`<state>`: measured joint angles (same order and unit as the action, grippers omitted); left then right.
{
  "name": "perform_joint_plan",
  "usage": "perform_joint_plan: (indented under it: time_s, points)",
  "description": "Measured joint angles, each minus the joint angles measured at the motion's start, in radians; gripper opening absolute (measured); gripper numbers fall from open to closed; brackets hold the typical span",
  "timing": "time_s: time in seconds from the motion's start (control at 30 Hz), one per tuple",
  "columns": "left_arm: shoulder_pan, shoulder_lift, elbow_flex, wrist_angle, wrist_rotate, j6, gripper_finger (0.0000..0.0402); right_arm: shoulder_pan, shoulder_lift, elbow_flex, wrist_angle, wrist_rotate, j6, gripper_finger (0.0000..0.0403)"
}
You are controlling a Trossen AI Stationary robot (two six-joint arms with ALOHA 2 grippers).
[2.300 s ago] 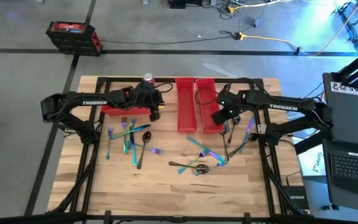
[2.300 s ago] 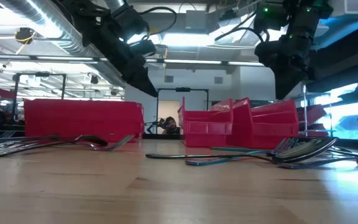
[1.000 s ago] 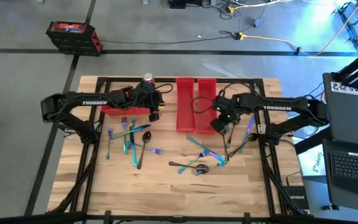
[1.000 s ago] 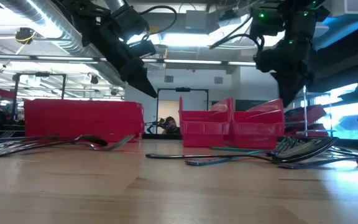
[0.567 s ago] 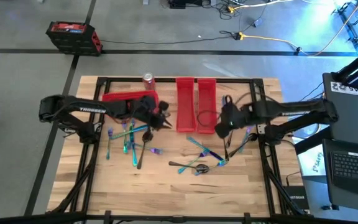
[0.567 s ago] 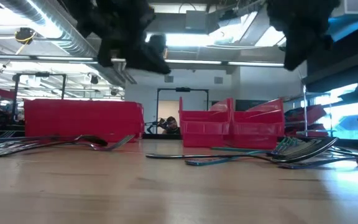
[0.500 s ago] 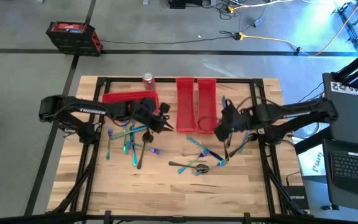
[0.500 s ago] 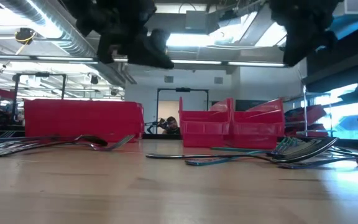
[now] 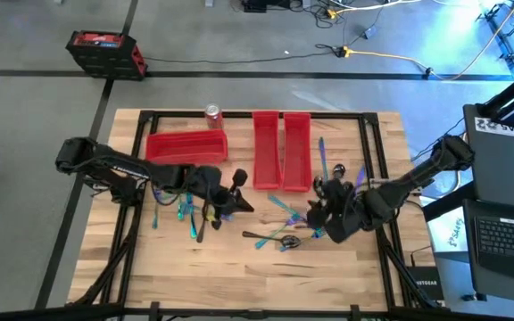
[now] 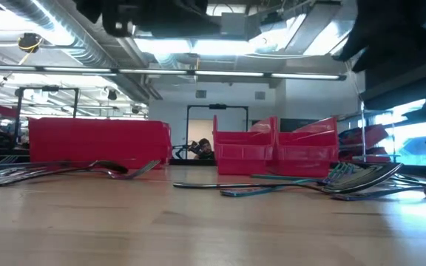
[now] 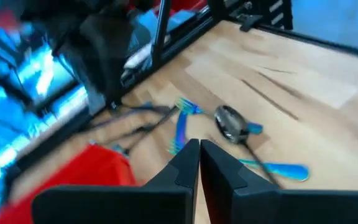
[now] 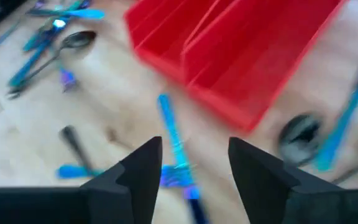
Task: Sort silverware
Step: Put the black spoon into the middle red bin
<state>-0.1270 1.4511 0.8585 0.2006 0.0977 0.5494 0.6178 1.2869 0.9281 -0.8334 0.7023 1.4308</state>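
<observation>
Here, three red bins (image 9: pixel 186 145), one soda can (image 9: pixel 211 113)

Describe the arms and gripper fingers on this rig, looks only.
Two dark, near-black jointed arms, slender links with bulkier joints. The left gripper has two black, wedge-shaped fingers tapering to narrow tips. The right gripper has the same matte black angular fingers. No lettering is legible on either arm in the high view now, but dark cables can be made out.
</observation>
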Motion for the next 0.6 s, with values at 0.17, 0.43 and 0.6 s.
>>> perform_joint_plan:
  time_s: [0.17,0.43,0.6]
  points:
    - [-0.12,0.057,0.0,0.06,-0.166,-0.156,0.0,0.132,0.0,-0.129,0.277,0.014,0.007,0.0164]
    - [-0.281,0.166,0.039,0.074,-0.415,-0.321,0.0,0.227,0.022,-0.171,0.321,-0.029,0.048,0.0157]
    - [-0.309,0.243,0.04,0.063,-0.484,-0.45,0.0,0.227,0.085,-0.171,0.338,-0.04,0.121,0.0138]
